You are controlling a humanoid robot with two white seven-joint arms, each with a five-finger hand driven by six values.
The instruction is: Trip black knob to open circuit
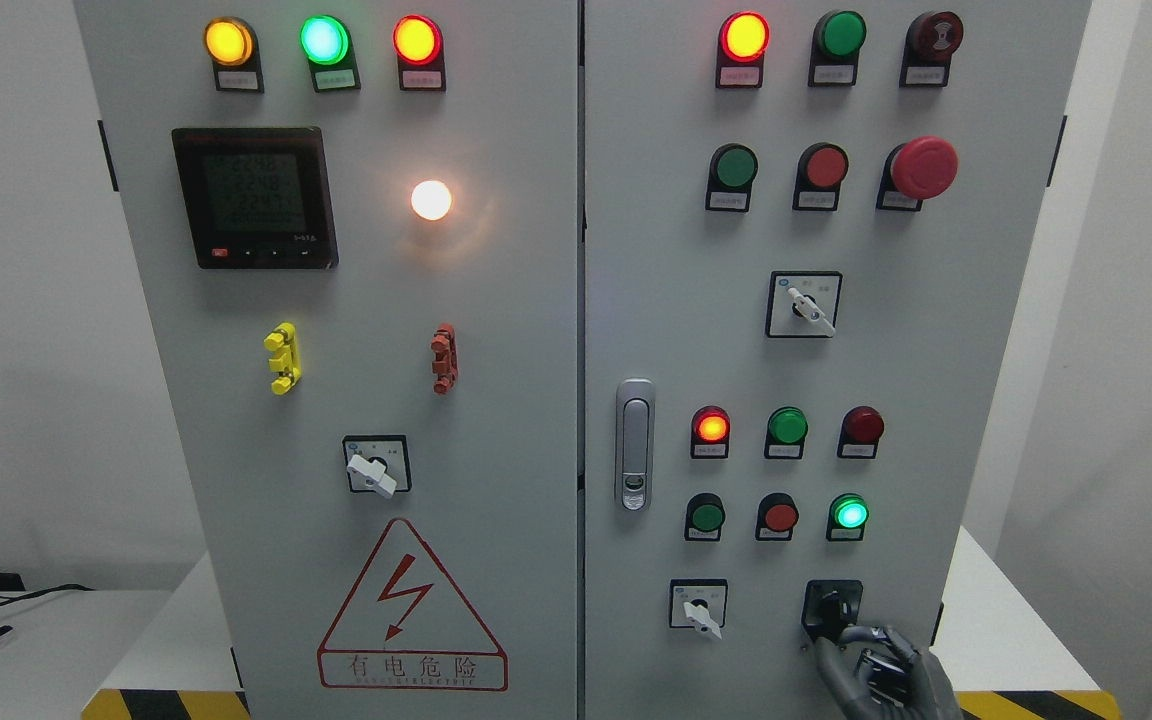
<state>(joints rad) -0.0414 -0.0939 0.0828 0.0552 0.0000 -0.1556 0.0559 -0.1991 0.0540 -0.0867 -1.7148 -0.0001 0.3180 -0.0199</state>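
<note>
The black knob (833, 607) sits on a black square plate at the lower right of the grey cabinet's right door (671, 300). My right hand (876, 665) comes up from the bottom edge on the right. Its dark fingers (861, 637) are partly curled and reach up to the knob's lower edge, touching or nearly touching it. I cannot tell whether they grip the knob. My left hand is out of view.
A white selector switch (700, 610) is left of the knob. Lit and unlit indicator lamps and push buttons (848, 513) sit above. A silver door handle (634, 443) is at the door's left edge. A red emergency stop (922, 167) is at the upper right.
</note>
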